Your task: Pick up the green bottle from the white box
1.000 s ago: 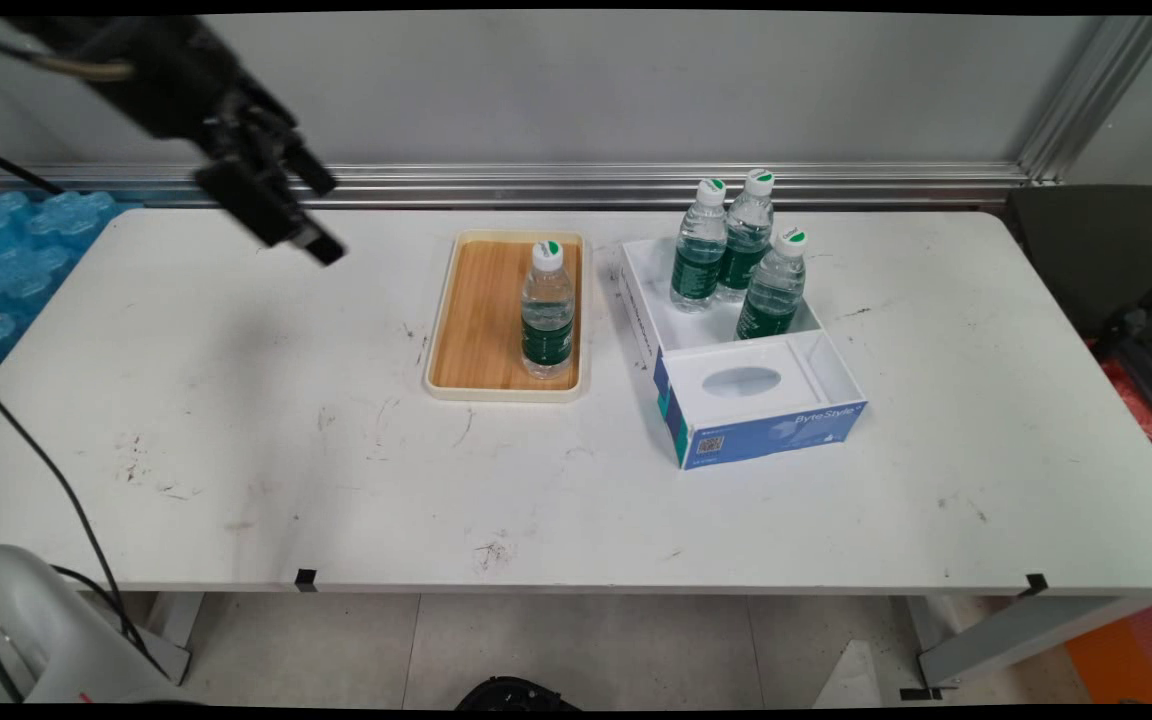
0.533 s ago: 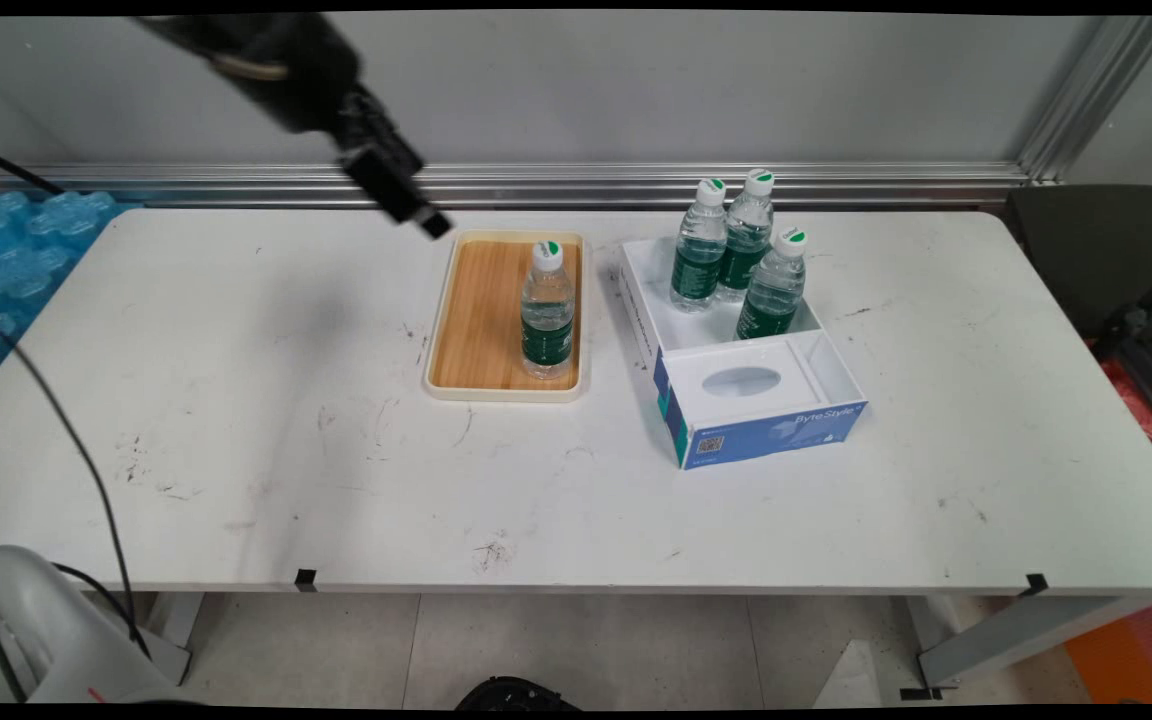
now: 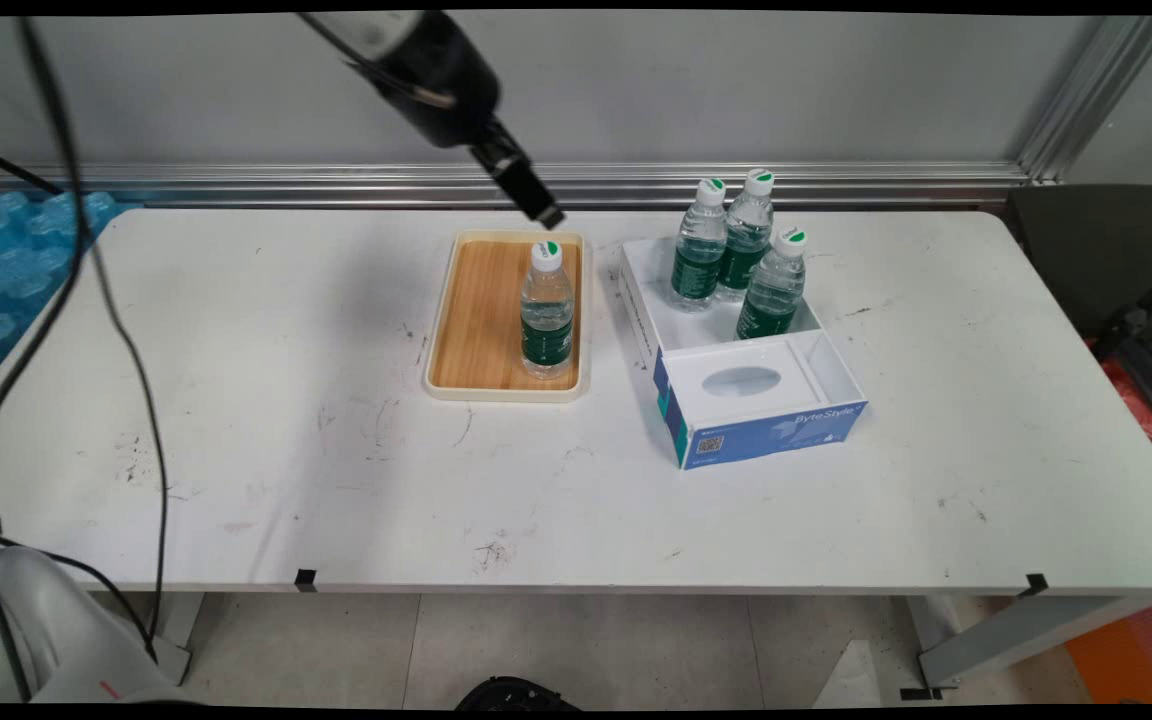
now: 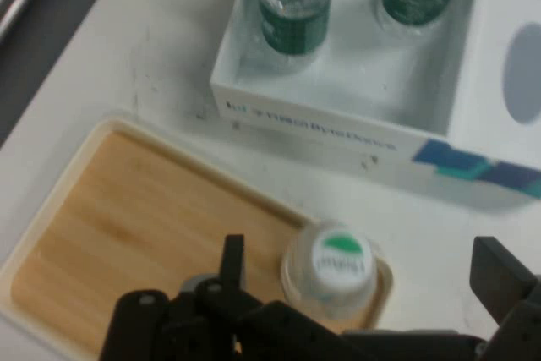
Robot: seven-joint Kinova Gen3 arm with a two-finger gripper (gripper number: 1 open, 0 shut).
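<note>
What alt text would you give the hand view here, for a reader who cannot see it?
Seen from above, the open gripper hangs over a capped water bottle standing on a wooden tray, its fingers spread to either side of the cap. Beyond the tray, a white box holds more green-labelled bottles on the white table.

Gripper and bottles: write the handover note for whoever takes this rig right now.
Gripper: open, empty, raised over the far end of the wooden tray, above the lone bottle.
That bottle stands upright on the tray's right side, its cap between the fingers in the hand view.
Three bottles stand upright in the white box to the tray's right.
Nothing is held or touched.
</note>
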